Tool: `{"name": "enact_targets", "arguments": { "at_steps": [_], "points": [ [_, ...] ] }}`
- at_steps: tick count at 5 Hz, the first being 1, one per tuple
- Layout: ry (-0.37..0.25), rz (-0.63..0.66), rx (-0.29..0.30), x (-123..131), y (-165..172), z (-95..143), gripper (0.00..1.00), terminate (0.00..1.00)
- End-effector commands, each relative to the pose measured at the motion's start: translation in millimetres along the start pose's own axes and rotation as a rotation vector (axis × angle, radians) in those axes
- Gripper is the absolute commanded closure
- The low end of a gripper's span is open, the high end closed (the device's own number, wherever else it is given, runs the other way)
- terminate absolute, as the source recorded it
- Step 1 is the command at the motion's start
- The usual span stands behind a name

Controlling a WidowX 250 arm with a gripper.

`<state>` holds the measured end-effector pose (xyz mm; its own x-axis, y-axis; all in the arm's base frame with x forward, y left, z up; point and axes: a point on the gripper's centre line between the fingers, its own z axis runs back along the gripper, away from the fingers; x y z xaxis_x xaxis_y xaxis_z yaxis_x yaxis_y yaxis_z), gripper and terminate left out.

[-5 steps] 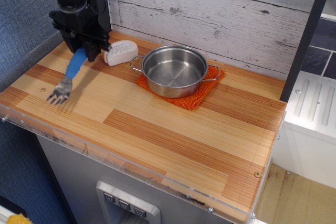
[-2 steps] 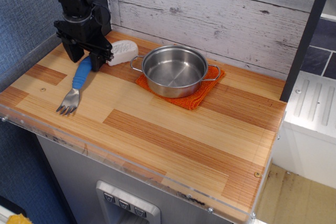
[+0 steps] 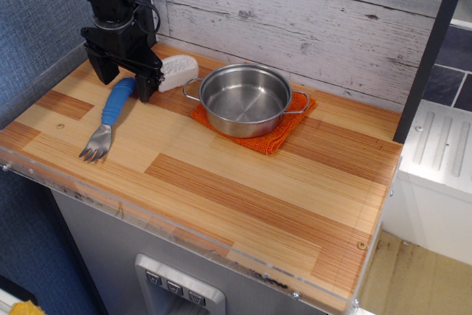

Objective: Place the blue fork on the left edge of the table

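Observation:
The blue fork (image 3: 108, 117) lies flat on the table (image 3: 221, 182) near its left edge, blue handle pointing to the back and silver tines toward the front. My gripper (image 3: 125, 82) hangs just above the far end of the handle, open, with one black finger on each side and nothing held.
A white oblong object (image 3: 177, 71) lies right beside the gripper at the back. A steel pot (image 3: 245, 99) stands on an orange cloth (image 3: 258, 134) at the back middle. A whitewashed plank wall (image 3: 310, 20) runs behind. The clear acrylic strip (image 3: 147, 215) lines the front edge.
The fork was held tilted with its tines low a second ago. It now lies flat on the table, and my gripper has opened and come down slightly.

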<state>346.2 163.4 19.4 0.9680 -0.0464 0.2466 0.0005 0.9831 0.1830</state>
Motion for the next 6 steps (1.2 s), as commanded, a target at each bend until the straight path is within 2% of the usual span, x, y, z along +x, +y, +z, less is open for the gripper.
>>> {"name": "enact_targets", "arguments": {
  "at_steps": [1,2,5,6],
  "points": [
    [-0.194,-0.062,0.010,39.9,0.1,86.4,0.00,0.00],
    [-0.238,-0.082,0.003,39.0,-5.3,115.2,0.00,0.00],
    [-0.238,-0.082,0.003,39.0,-5.3,115.2,0.00,0.00],
    [-0.238,-0.082,0.003,39.0,-5.3,115.2,0.00,1.00]
  ]
}}
